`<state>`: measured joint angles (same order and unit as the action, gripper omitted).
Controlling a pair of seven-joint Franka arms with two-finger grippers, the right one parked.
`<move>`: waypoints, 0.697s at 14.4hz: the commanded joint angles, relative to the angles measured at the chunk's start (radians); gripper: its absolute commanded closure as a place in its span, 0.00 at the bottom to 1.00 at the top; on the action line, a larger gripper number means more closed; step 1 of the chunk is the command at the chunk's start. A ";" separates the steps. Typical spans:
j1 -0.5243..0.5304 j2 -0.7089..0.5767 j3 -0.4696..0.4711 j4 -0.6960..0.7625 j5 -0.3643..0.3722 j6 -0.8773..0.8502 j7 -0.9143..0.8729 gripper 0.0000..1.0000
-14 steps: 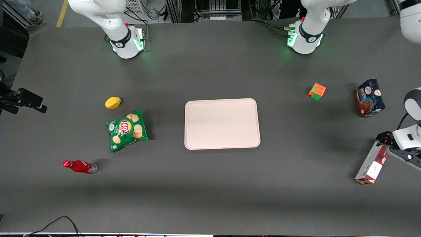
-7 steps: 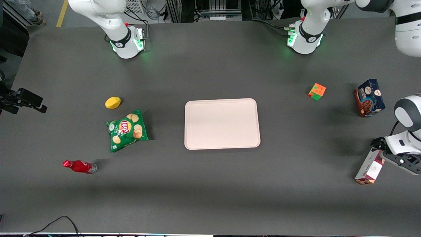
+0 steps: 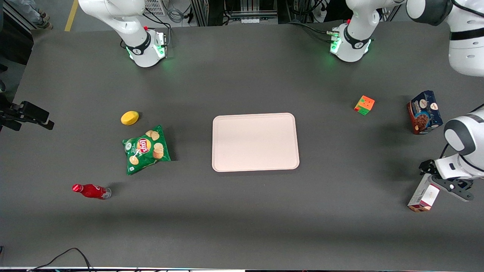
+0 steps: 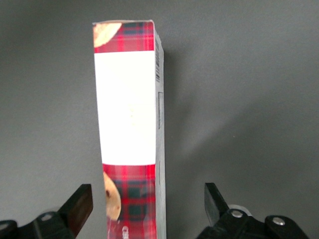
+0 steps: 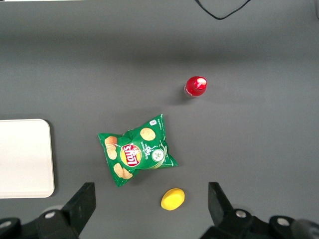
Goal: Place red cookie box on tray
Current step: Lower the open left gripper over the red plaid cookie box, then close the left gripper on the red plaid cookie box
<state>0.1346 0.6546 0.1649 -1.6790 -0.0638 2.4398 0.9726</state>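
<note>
Spread wide, the left arm's two-finger tool [image 4: 144, 206] straddling the long, narrow dark red plaid cookie carton [image 4: 130, 134] with its white label panel, one finger [image 4: 79, 206] out to one side and the other [image 4: 213, 201] out to the other, neither touching cardboard. Carton lying flat on the dark grey bench [image 3: 242, 211], directly under the tool [image 3: 435, 176] at the working arm's end, its length running away between the fingers. Sitting off-centre in the gap, closer to one finger, so probably worth a sideways correction before closing. Straddle set across the narrow width, likely because only that dimension fits the opening. Well away from the tool, toward the middle of the bench: the large flat pale pinkish-beige rectangular tray [image 3: 255, 166], nothing on it. Not yet gripped, not yet lifted; grasp apparently in preparation.
</note>
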 commanded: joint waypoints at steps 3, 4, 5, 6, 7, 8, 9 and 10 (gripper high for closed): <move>0.005 0.057 0.002 0.015 -0.042 0.064 0.072 0.00; 0.005 0.062 0.002 0.015 -0.047 0.064 0.072 0.00; 0.005 0.065 0.002 0.016 -0.047 0.065 0.072 0.03; 0.005 0.065 0.002 0.016 -0.047 0.065 0.072 0.10; 0.005 0.065 0.002 0.016 -0.047 0.064 0.072 0.19; 0.003 0.065 0.002 0.016 -0.045 0.064 0.072 0.32; 0.003 0.065 0.002 0.016 -0.045 0.064 0.074 0.45; 0.003 0.063 0.002 0.018 -0.045 0.064 0.074 0.62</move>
<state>0.1376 0.7114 0.1650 -1.6781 -0.0907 2.5015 1.0161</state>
